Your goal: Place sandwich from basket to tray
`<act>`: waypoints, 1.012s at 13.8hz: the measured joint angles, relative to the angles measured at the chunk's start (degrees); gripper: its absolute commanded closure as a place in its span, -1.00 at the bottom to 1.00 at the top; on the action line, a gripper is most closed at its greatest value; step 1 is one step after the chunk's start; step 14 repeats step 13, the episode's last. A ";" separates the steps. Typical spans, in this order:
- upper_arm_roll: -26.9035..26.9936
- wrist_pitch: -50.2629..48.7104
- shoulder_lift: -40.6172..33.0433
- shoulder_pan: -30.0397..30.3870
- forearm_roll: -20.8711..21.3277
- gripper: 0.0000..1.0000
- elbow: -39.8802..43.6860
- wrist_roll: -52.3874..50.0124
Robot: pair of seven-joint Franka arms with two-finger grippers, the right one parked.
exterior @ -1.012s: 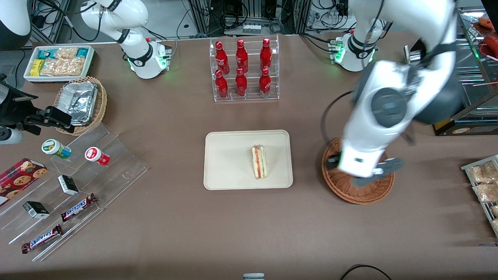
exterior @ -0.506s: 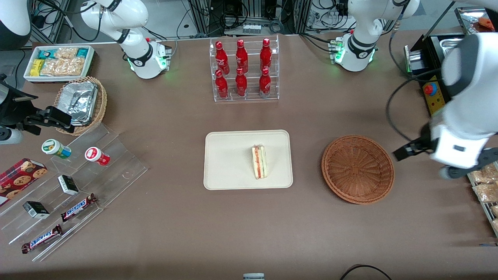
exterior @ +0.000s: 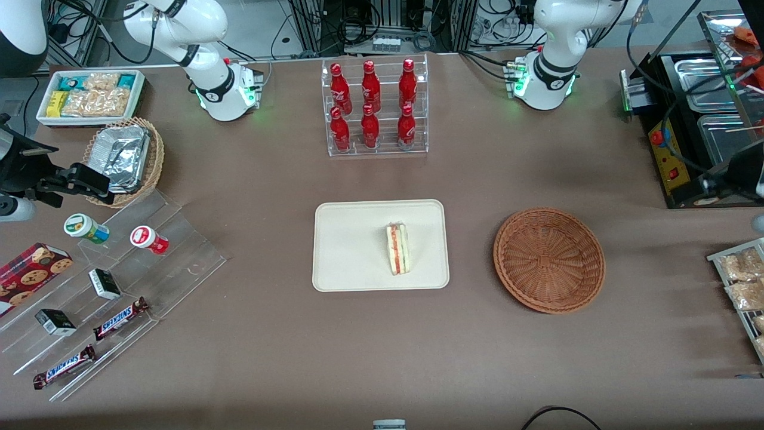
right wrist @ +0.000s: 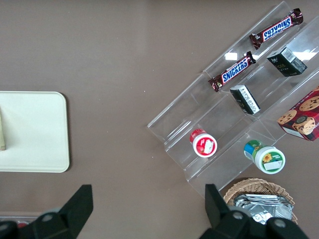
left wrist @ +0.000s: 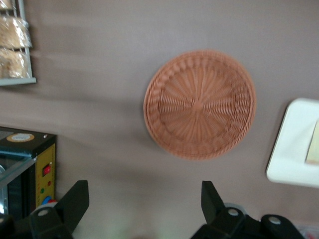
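Note:
The sandwich (exterior: pixel 398 248) lies on the cream tray (exterior: pixel 352 239) at the middle of the table, its layered edge facing up. The reddish-brown basket (exterior: pixel 549 260) sits beside the tray toward the working arm's end and holds nothing. In the left wrist view my gripper (left wrist: pixel 142 200) is open and empty, high above bare table beside the basket (left wrist: pixel 199 104), with the tray's corner (left wrist: pixel 291 154) and a sliver of the sandwich (left wrist: pixel 313 144) in sight. In the front view the gripper is in sight near the picture's edge at the working arm's end.
A clear rack of red bottles (exterior: pixel 374 107) stands farther from the front camera than the tray. A black control box (exterior: pixel 668 149) and a rack of snack packets (exterior: pixel 740 280) sit at the working arm's end. An acrylic shelf of snacks (exterior: pixel 107 280) and a foil-filled basket (exterior: pixel 122 158) sit at the parked arm's end.
My gripper has swung from above the basket away toward the working arm's end, near the edge of the front view. The sandwich, tray and basket have not moved.

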 measured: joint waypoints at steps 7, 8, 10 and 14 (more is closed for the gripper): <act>-1.40 2.98 -9.35 -1.34 -0.34 -0.99 -10.40 3.37; -1.68 2.97 -9.29 -1.69 -0.33 -0.99 -9.57 3.53; -2.94 2.88 -8.84 -2.65 -0.19 -0.99 -8.24 3.60; -3.52 2.87 -7.96 -3.40 0.61 -0.99 -7.44 3.60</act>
